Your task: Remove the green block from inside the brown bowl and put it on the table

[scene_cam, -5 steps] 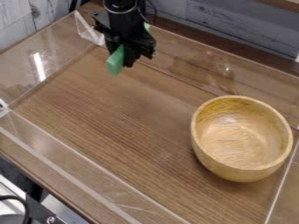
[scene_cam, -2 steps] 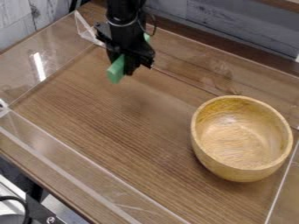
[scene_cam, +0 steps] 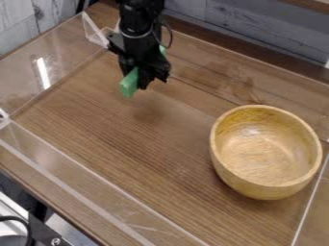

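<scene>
A black robot gripper grips a bright green block between its fingers at about 11 o'clock of the view, the block's long side tilted close to upright, over a brown wood-grain table. Whether the block touches the tabletop cannot be told. The round light-brown bowl, its interior bare, sits well apart from the block, at about 4 o'clock.
</scene>
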Controlling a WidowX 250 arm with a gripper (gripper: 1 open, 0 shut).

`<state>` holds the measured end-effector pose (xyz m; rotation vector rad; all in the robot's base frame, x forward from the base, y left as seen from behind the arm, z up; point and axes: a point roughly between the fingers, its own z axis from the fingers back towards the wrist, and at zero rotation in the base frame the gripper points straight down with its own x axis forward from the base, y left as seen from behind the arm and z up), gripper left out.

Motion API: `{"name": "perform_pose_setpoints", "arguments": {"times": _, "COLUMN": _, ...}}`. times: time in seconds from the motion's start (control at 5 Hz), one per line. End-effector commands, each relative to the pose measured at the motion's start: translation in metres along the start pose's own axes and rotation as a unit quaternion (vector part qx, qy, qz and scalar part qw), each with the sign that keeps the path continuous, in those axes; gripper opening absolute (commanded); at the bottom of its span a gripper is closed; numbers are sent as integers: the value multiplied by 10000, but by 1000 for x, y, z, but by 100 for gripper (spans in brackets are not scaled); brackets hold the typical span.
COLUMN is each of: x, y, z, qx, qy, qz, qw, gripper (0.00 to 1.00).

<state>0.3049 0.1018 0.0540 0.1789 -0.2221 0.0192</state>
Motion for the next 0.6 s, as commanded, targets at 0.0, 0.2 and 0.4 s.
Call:
{"name": "perform_pose_setpoints", "arguments": {"times": 0.0, "x": 11, "y": 10, "z": 4, "qx": 96, "qy": -218, "qz": 34, "qw": 9997, "gripper": 0}}
{"name": "perform_pose_setpoints", "arguments": {"times": 0.2, "x": 16, "y": 12, "z": 0, "qx": 99, "qy": -223, "qz": 44, "qw": 9997, "gripper": 0}}
{"name": "perform_pose_setpoints", "arguments": {"times": 0.4, "x": 19, "y": 14, "z": -3, "qx": 97, "qy": -207, "qz": 55, "qw": 9997, "gripper": 100}}
